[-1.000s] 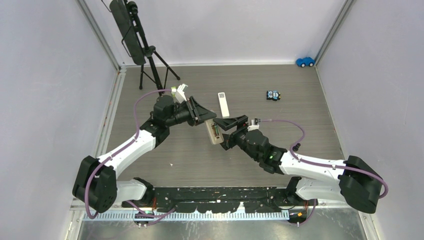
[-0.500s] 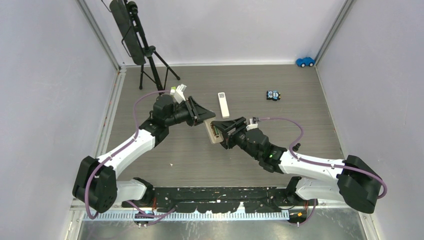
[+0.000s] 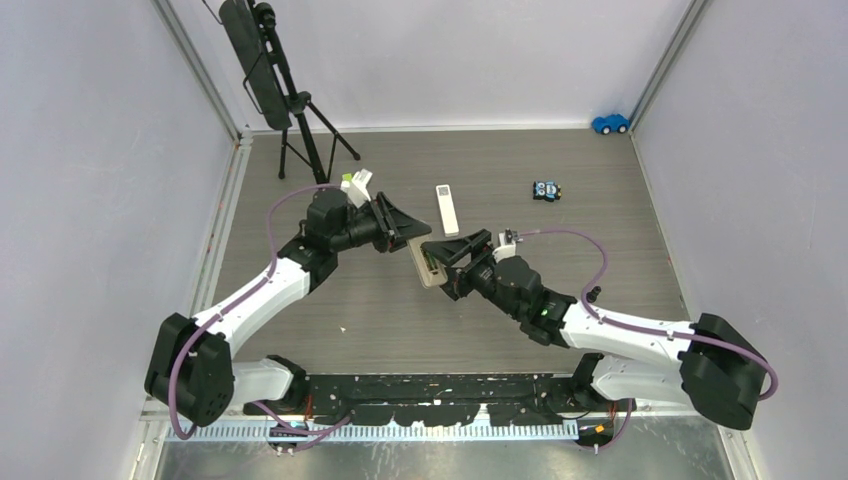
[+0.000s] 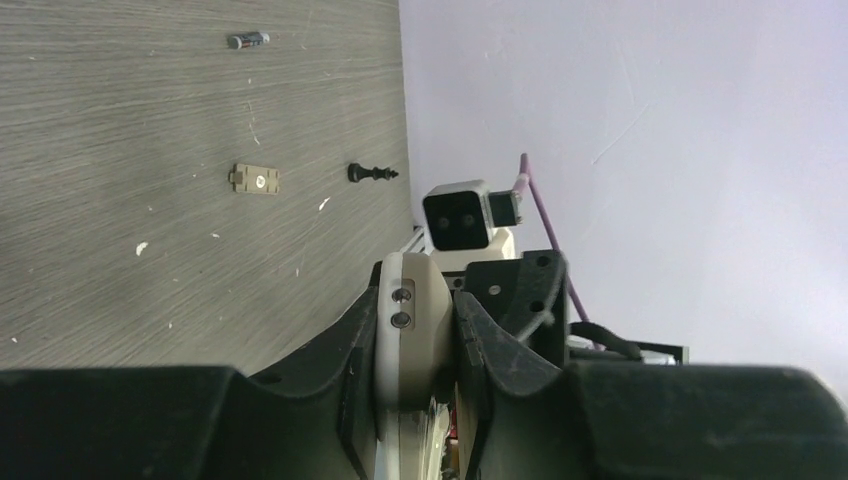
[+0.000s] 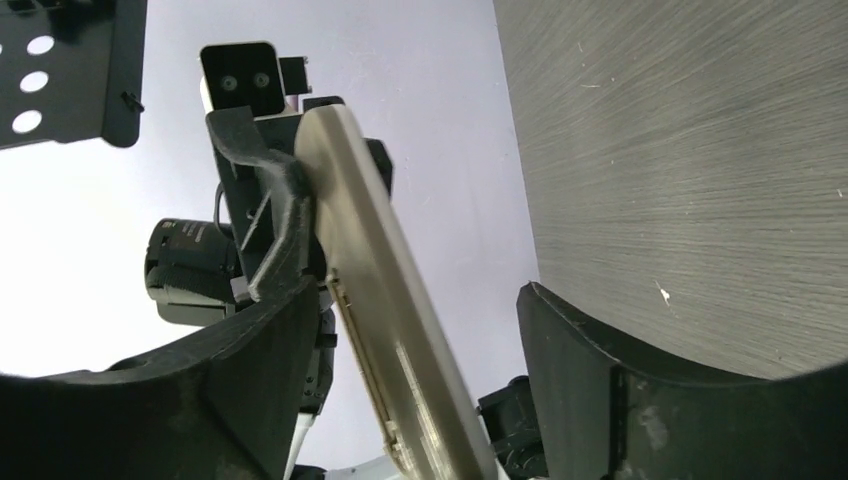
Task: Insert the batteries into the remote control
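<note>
At centre, left end effector point(image 4: 415, 345) grips remote point(image 4: 407, 288).

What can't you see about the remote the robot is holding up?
Top view: whether the remote is loaded; it is too small and partly covered by the right gripper.
Right wrist view: only the remote's thin edge shows; its lower end leaves the frame.
Left wrist view: the left gripper hides its sides; markings on the loose battery are too small.

Robotics lab cell: bare pale walls point(image 3: 480, 50), tripod point(image 3: 298, 105), wood-grain table point(image 3: 620, 220)
</note>
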`<state>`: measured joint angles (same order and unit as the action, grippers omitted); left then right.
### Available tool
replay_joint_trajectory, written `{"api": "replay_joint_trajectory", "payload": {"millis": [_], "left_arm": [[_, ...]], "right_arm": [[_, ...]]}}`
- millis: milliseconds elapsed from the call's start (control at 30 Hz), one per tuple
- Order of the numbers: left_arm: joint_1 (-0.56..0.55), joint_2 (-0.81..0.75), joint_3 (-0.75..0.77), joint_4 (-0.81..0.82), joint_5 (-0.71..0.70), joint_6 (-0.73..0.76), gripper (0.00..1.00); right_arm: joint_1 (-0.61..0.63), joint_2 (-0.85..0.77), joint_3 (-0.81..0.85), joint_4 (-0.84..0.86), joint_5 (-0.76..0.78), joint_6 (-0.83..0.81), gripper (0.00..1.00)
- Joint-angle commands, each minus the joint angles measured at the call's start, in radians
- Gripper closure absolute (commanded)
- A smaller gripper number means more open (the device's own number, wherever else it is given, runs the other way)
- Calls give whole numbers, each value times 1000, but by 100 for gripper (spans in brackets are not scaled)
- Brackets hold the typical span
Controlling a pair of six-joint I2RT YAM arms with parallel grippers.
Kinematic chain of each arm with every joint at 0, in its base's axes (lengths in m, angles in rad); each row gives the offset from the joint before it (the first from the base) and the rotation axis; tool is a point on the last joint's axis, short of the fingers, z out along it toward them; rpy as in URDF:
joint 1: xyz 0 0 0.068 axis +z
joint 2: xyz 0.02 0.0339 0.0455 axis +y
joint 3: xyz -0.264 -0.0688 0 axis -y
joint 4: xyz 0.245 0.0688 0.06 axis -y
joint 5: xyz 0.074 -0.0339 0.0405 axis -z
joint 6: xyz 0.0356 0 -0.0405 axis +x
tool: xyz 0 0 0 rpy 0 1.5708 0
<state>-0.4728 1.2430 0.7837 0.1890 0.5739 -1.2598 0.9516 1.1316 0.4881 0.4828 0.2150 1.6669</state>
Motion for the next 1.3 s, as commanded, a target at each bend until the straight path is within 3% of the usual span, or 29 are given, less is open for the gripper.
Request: {"api": "replay_joint_trajectory", "payload": {"millis": [0, 100, 267, 367, 467, 600, 800, 900, 1033, 1267], "left_arm": [[-1, -24, 48, 51, 51, 94, 100], [17, -19, 50, 44, 80, 195, 100], [33, -64, 28, -24, 46, 380, 100], [33, -93, 12, -33, 52, 437, 100], [33, -125, -4, -35, 53, 473, 100], [33, -166, -30, 1, 68, 501, 100], [33, -213, -52, 30, 83, 533, 100], [33, -227, -64, 51, 90, 535, 100], [33, -234, -70, 73, 109, 537, 100], [33, -234, -71, 85, 113, 534, 100]], "right_arm": [[-8, -99, 14, -18, 18, -110, 18], [-24, -197, 24, -135, 28, -226, 15], [-51, -344, 144, -716, 249, -384, 17], [-99, -362, 222, -991, 383, -443, 22], [-198, -306, 295, -1153, 417, -511, 25], [-362, -164, 359, -1187, 307, -626, 30], [-529, 103, 432, -1097, 162, -811, 34], [-594, 246, 485, -1071, 115, -864, 41], [-603, 376, 547, -1047, 108, -890, 46], [-606, 499, 595, -991, 105, -803, 45]]}}
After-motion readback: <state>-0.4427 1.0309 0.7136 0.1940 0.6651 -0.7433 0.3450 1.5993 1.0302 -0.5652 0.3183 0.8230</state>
